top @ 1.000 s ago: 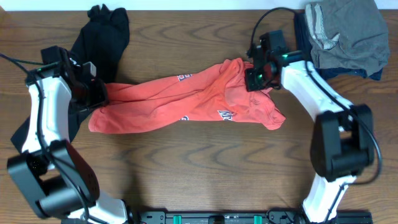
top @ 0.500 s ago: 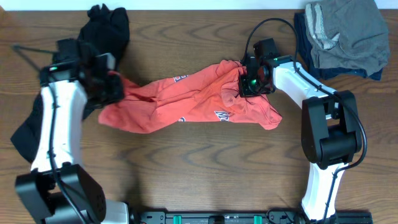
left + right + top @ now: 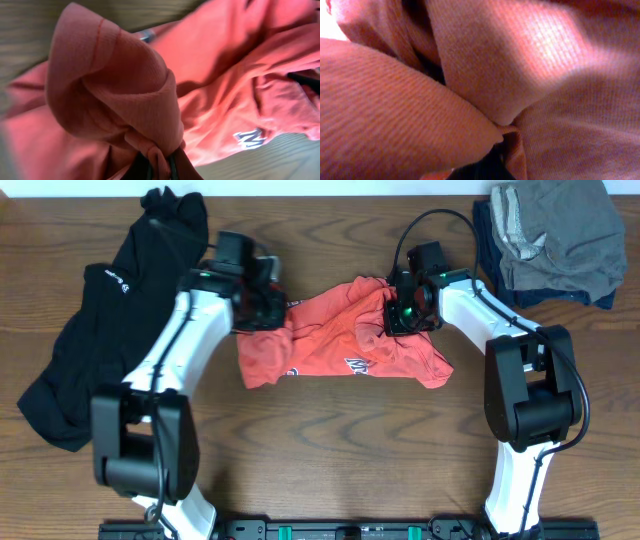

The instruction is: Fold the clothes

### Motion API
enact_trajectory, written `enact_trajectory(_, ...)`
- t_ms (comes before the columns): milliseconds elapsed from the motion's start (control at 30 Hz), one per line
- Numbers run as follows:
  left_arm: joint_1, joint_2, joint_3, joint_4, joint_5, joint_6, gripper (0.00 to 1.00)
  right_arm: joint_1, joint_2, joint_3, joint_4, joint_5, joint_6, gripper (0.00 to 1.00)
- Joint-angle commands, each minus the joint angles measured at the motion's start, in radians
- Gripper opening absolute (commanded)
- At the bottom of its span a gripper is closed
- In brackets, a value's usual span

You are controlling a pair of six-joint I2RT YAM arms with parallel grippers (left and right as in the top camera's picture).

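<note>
the left gripper (image 3: 266, 310) pinches a bunched fold of the crumpled red knit t-shirt (image 3: 340, 345); the right gripper (image 3: 405, 312) clamps its opposite side above the brown wooden table (image 3: 330, 450).

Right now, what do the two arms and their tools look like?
Both the left arm and right arm have white rounded link shells with bulky black joint housings. The left tool and right tool are black. A green light glows at the right wrist, and a thin black cable loops above it.
</note>
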Motion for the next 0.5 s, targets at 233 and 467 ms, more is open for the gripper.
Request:
enact_trajectory(233, -0.077, 0.053, 0.01, 0.066, -0.014, -0.067, 0.64, 0.015, 0.027, 0.008, -0.004, -0.011, 0.015, 0.05)
enact_trajectory(467, -0.054, 0.038, 0.016, 0.051, -0.016, -0.066, 0.98, 0.002, 0.007, 0.021, -0.001, -0.015, 0.014, 0.13)
